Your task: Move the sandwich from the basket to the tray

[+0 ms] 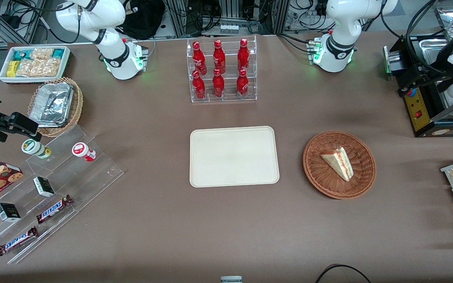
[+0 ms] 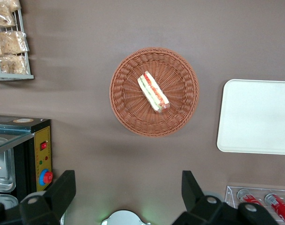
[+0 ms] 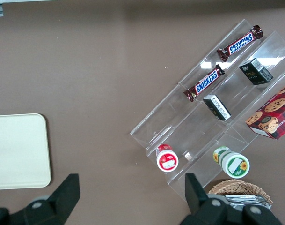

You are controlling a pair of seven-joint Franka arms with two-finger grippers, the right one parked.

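The gripper (image 2: pixel 128 194), fingers spread wide and holding nothing, hangs high above the table with the sandwich (image 2: pixel 153 92) lying in the basket (image 2: pixel 128 112) well below it and the tray (image 2: pixel 254 117) beside that, so a careless descent might crush the soft bread or snag the wicker.

The brown-clothed table (image 1: pixel 226 228) is seen from above at the front; the round reddish-brown wicker basket (image 1: pixel 339 164) – and the flat cream rectangular tray (image 2: pixel 257 117) – are shared with the downward-facing left wrist view, where the left gripper (image 2: pixel 128 192) is seen high above the table.
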